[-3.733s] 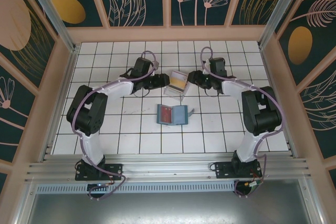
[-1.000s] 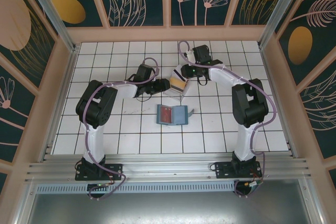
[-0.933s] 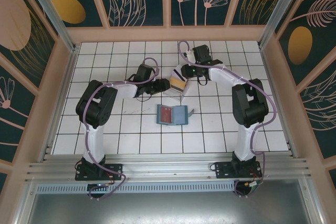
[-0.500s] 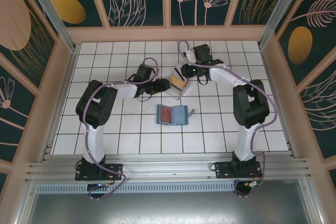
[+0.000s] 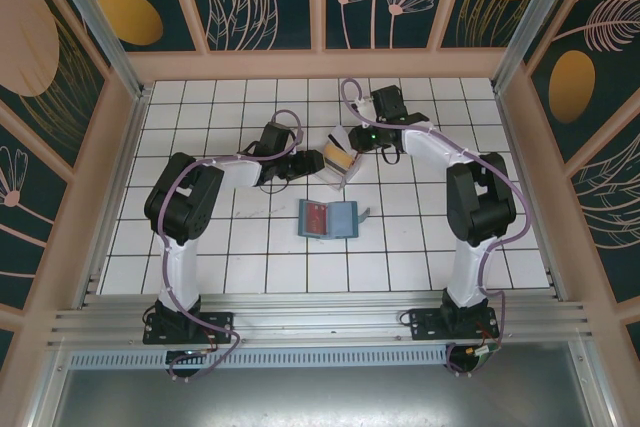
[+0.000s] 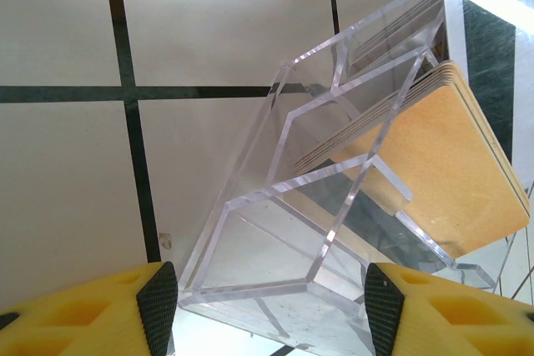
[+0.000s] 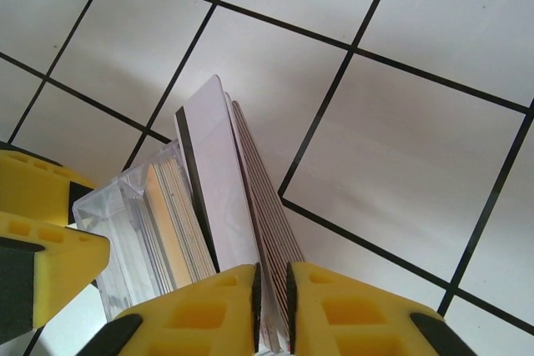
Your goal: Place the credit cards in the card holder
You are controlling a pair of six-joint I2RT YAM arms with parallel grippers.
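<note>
The right tool (image 7: 273, 304) has its two yellow fingers drawn close together at the bottom centre of the right wrist view, clamped on the near end of a thin stack of credit cards (image 7: 219, 181). A white card with a black stripe down its left long edge faces the camera, with red-edged cards behind it. The stack's long axis runs up from the fingers and leans a little left, its free end pointing to the upper middle of the frame. It sits just beside the right side of the card holder (image 6: 250, 239); whether any corner is inside, I cannot tell. The left tool (image 6: 269, 310) stands with its fingers well apart at the bottom corners of the left wrist view, black pads pressed against the two sides of the holder's near end, gripping it. The holder is tilted, its long axis rising from between the fingers to the upper right, where the yellow-gold cards (image 6: 450, 164) stick out of it. From above, the holder sits between the two tools, just above the centre of the tiled surface (image 5: 200, 247). An open teal wallet (image 5: 343, 219) lies flat below it, apart from it.
</note>
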